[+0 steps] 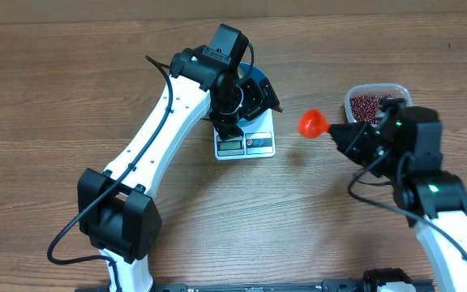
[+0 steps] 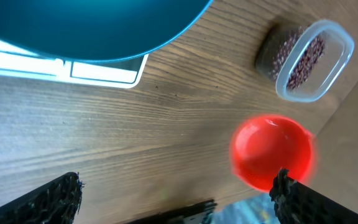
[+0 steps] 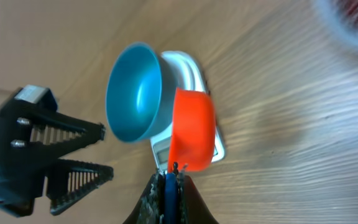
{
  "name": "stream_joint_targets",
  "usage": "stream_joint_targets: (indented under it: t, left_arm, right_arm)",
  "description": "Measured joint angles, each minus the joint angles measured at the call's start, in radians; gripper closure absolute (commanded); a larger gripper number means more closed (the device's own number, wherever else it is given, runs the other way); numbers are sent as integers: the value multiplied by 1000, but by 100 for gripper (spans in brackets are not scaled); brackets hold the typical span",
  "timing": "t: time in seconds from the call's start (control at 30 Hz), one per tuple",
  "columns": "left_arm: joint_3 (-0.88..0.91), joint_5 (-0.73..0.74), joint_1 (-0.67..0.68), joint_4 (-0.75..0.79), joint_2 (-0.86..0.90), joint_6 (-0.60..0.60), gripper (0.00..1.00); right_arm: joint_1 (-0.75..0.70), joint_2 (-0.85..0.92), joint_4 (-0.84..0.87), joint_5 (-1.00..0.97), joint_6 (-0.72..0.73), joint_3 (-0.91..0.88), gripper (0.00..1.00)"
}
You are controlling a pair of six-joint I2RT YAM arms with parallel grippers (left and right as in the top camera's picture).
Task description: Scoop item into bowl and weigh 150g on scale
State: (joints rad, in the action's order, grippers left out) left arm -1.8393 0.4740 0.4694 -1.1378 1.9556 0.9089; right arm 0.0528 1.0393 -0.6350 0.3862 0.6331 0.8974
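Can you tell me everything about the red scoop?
The red scoop is a small round cup, smooth and shiny like plastic, and it looks empty inside. The right tool is shut on its handle and holds it up above the wooden table. Nothing else touches it. It hangs between the white scale and the clear tub.

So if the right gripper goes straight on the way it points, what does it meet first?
Probably the blue bowl on the scale; the red scoop in the right gripper would touch it first. Height is unclear.
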Motion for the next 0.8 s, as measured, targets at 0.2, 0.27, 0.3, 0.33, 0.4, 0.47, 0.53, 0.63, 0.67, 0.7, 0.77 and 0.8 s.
stream_joint_targets:
  t: [0.2,0.27,0.3,0.33,0.4,0.47,0.53,0.63,0.67,0.7,0.77,0.8]
  left_arm:
    - [0,-4,0,-2,0,-85,51]
    - [0,-6,0,11,0,-137,76]
    - [0,-6,0,16,0,-164,93]
    - [0,-6,0,18,0,-196,96]
    - [0,-6,0,17,0,-262,96]
    - [0,-7,0,16,0,-325,96]
    - [0,-7,0,16,0,-406,96]
    - [0,-7,0,2,0,-531,96]
    - [0,-11,0,-2,0,-562,96]
    - [0,-23,0,-7,0,-592,96]
    - [0,-72,0,-25,-6,-643,96]
    - [0,-99,0,-30,-13,-661,96]
  right_arm:
    - [0,-101,-134,-160,-61,68,96]
    - [0,-124,-164,-211,-77,69,96]
    - [0,-133,-178,-229,-86,69,96]
    - [0,-140,-189,-246,-93,69,96]
    - [0,-154,-201,-272,-109,69,96]
    - [0,-165,-206,-286,-117,69,96]
    - [0,-171,-220,-298,-122,69,96]
    - [0,-172,-243,-306,-129,69,96]
    - [0,-172,-249,-308,-130,69,96]
    - [0,-173,-254,-309,-130,69,96]
    - [0,-172,-259,-309,-133,69,96]
    - [0,-172,-261,-309,-133,69,96]
